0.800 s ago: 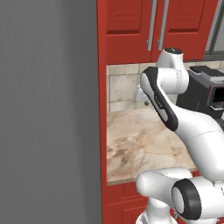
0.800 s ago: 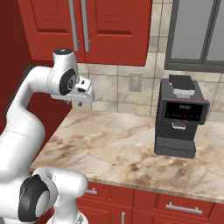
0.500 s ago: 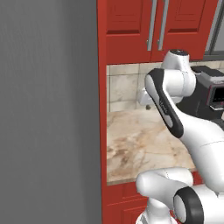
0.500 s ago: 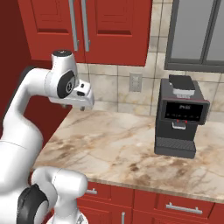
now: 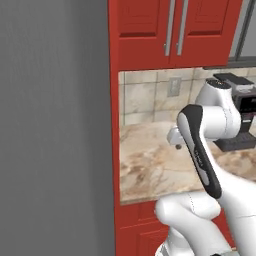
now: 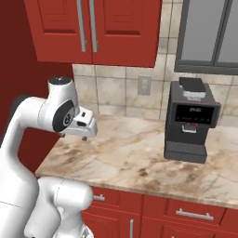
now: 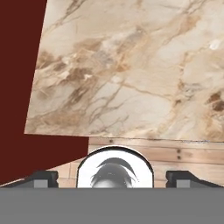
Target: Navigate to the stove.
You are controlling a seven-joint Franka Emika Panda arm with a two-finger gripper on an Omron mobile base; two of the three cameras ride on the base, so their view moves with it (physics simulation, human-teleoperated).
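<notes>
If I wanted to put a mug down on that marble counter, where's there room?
Most of the counter is bare: the whole stretch from the red side panel to the coffee machine, and its front edge. The machine fills the back right.

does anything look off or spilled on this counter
Nothing stands out. The marble counter looks clean, with no spill. The black coffee machine stands upright against the tiled wall, and the red cabinet doors above are shut. The gripper hangs above the counter, holding nothing.
</notes>
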